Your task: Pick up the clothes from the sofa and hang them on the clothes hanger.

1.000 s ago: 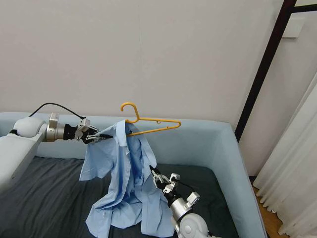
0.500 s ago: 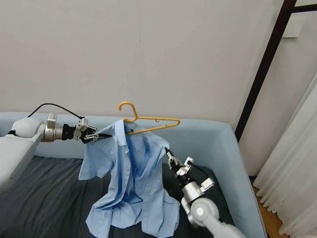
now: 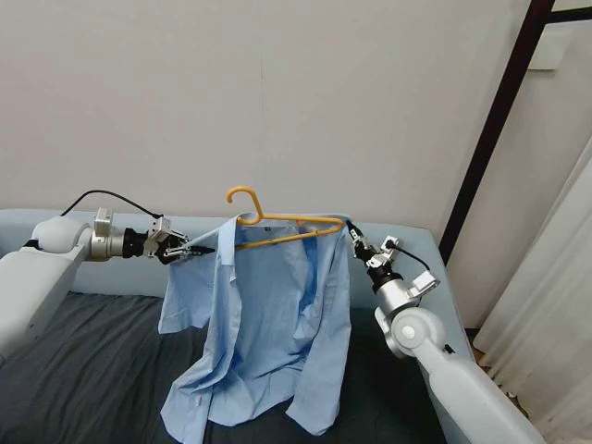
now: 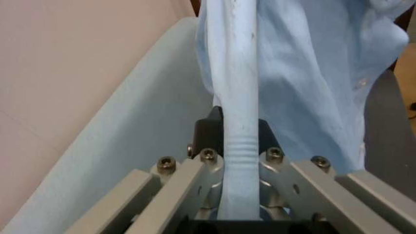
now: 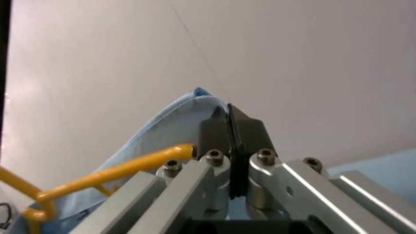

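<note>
You have a plain light-blue shirt [image 3: 268,314], one even shade with no stripe or print that you can make out. The hanger [image 3: 287,222] is yellow-orange along its whole length. Your left claw [image 3: 203,251] is silver metal with black fingertips, and your right claw [image 3: 351,227] matches it, silver with black tips. The arms behind them are white and silver, and a black cable [image 3: 102,196] runs over the left one. The sofa [image 3: 412,254] has a pale blue frame and a dark charcoal seat [image 3: 74,370]. The wall [image 3: 277,92] is plain off-white, the door frame [image 3: 490,129] dark brown, and the curtains [image 3: 546,351] white.
</note>
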Robot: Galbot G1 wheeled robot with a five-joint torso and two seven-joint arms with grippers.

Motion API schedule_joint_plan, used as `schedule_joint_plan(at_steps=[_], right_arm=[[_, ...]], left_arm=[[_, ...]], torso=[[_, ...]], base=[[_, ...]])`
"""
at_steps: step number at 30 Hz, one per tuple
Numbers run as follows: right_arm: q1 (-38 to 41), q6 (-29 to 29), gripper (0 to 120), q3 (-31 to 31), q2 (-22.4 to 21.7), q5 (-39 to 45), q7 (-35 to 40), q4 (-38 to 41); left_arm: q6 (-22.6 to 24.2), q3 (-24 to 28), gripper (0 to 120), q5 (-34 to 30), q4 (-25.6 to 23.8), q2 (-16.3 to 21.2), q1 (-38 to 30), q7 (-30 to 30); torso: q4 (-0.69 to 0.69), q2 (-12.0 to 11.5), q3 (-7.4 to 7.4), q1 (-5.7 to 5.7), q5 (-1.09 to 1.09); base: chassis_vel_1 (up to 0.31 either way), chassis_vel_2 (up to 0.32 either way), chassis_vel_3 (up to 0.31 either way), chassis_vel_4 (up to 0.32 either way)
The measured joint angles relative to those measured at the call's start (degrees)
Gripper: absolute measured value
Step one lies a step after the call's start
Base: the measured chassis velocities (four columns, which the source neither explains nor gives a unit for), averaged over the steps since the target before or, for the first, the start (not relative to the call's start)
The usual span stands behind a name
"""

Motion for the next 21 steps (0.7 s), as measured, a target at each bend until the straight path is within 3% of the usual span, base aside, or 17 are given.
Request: schedule_joint_plan(at_steps=[7, 13, 18, 21], right_arm=[[-0.02, 0.93, 0, 0.47, -2.39, -4.56, -5.99, 2.2], [-0.23, 1.71, 0, -0.09, -5.3, -14.35, -12.01, 4.39], [-0.74, 2.74, 0, -1.72, -6.14, -16.2, -17.01, 7.08], [-0.69, 3.49, 0, -5.73, -5.72, -14.31, -19.5, 9.04]], left_arm=[[-0.33, 0.6, 2, 1.51, 0.69, -0.64, -1.05, -0.85], [-0.33, 1.72, 2, 2.86, 0.65, -0.61, -2.54, -1.93], [-0.31, 1.81, 2, 3.98, 0.54, -0.77, -2.52, -2.15], [-0.32, 1.21, 2, 4.43, -0.74, -1.38, -0.56, -2.47]], torso=[[0.02, 0.0, 0.0, 0.0, -0.01], [0.01, 0.0, 0.0, 0.0, -0.01], [0.01, 0.0, -0.01, -0.01, -0.01], [0.02, 0.0, -0.01, -0.01, -0.01]], base=[[0.0, 0.0, 0.0, 0.0], [0.0, 0.0, 0.0, 0.0], [0.0, 0.0, 0.0, 0.0], [0.0, 0.0, 0.0, 0.0]])
